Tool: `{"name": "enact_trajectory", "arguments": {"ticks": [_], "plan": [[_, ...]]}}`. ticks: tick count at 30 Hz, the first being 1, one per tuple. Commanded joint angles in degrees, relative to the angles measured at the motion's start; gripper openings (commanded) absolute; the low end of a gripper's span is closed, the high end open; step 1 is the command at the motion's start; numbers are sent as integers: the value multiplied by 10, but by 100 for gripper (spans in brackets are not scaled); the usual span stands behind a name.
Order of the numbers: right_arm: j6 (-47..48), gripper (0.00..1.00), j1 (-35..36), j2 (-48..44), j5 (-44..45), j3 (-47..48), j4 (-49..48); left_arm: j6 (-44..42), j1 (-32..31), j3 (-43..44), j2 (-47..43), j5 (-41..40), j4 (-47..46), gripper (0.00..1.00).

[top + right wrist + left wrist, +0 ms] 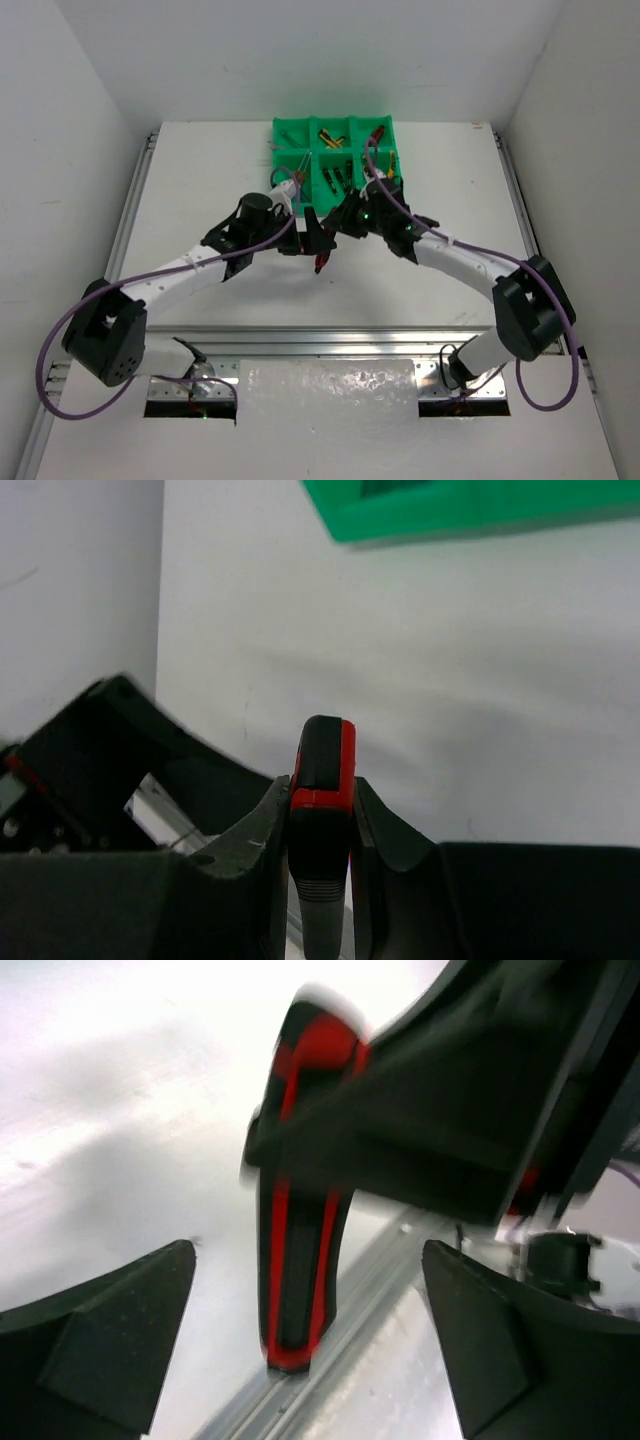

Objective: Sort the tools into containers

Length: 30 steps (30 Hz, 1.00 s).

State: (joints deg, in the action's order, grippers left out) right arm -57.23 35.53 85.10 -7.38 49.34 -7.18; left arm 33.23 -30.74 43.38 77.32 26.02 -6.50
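A red-black utility knife [321, 258] hangs above the table in front of the green tray [288, 128]. My right gripper [338, 222] is shut on its upper end; in the right wrist view the knife [322, 765] is pinched between both fingers of the gripper [322, 788]. My left gripper [306, 232] is open right beside it. In the left wrist view the knife [298, 1260] hangs in line with the gap of my open left gripper [308, 1260], whose fingers [110, 1340] do not touch it. The tray's compartments hold several tools, among them yellow ones [328, 138].
The tray's near edge [470, 508] shows at the top of the right wrist view. An aluminium rail [330, 345] runs along the table's near edge. White walls enclose the table on the left, right and back.
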Motion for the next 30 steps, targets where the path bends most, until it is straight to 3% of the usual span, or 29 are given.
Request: {"name": "enact_trajectory", "arguments": {"ticks": [1, 4, 9, 12, 15, 21, 25, 30], "plan": [[40, 0, -69, 23, 14, 117, 17, -44, -4, 57, -61, -103, 123, 100], [66, 0, -149, 95, 24, 228, 58, -93, -3, 100, -122, -198, 239, 100], [134, 0, -219, 282, 73, 442, 95, -182, -3, 119, -192, -195, 330, 100], [195, 0, -237, 375, 104, 610, 87, -215, -2, 109, -219, -207, 343, 100], [280, 0, -247, 443, 144, 713, 74, -225, -2, 69, -229, -201, 321, 100], [333, 0, -258, 548, 115, 819, -19, -219, -3, 15, -230, -155, 289, 100], [343, 0, -258, 610, 120, 820, -99, -217, -4, 0, -239, -142, 279, 100], [342, 0, -253, 663, 127, 850, -132, -220, -3, 0, -237, -139, 278, 100]]}}
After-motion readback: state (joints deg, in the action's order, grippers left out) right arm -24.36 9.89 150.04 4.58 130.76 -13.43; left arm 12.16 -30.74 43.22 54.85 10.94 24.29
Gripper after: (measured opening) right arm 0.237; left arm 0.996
